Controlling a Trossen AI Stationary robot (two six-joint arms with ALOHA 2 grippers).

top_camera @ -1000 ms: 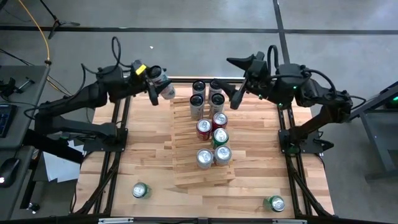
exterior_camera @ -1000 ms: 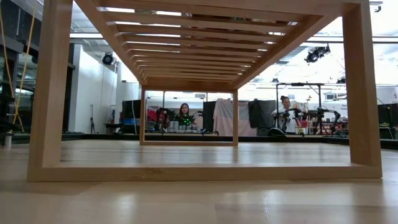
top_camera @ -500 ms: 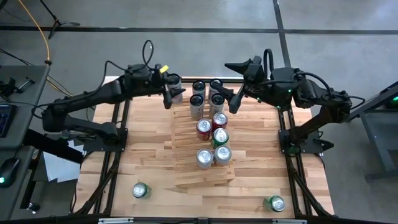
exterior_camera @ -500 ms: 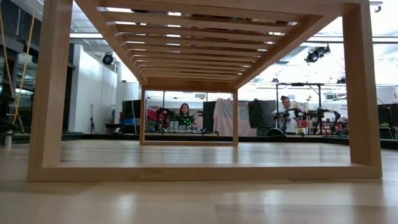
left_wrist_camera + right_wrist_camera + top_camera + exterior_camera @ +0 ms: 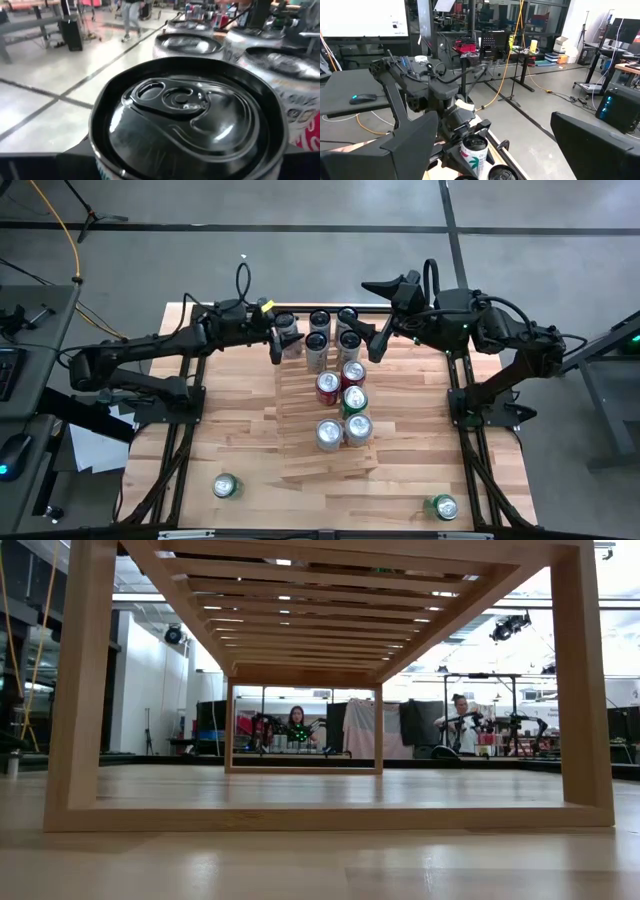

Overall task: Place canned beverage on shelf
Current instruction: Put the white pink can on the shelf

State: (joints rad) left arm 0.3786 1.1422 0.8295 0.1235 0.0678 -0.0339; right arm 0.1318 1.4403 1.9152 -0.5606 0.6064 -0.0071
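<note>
The shelf is a pale slatted rack in the middle of the table; the low view looks through beneath it. Several cans stand on it, such as a red one and a silver one. My left gripper is at the shelf's far left corner, shut on a white can with a black top. My right gripper hangs open over the shelf's far right side, holding nothing. My left gripper pinches the can's side wall between its two fingers, below the rim. The fingers come about level from the table's left. The can sits upright, top up; whether its base rests on the shelf I cannot tell.
Two silver-and-black cans stand close to the right of the held can. Two green cans stand on the tabletop near the front edge, one left, one right. People sit in the room behind.
My left gripper has carried the can down and toward the table's right, from beyond the far left of the shelf to its far left corner. The can, tilted before, now stands upright. The right arm has kept still.
</note>
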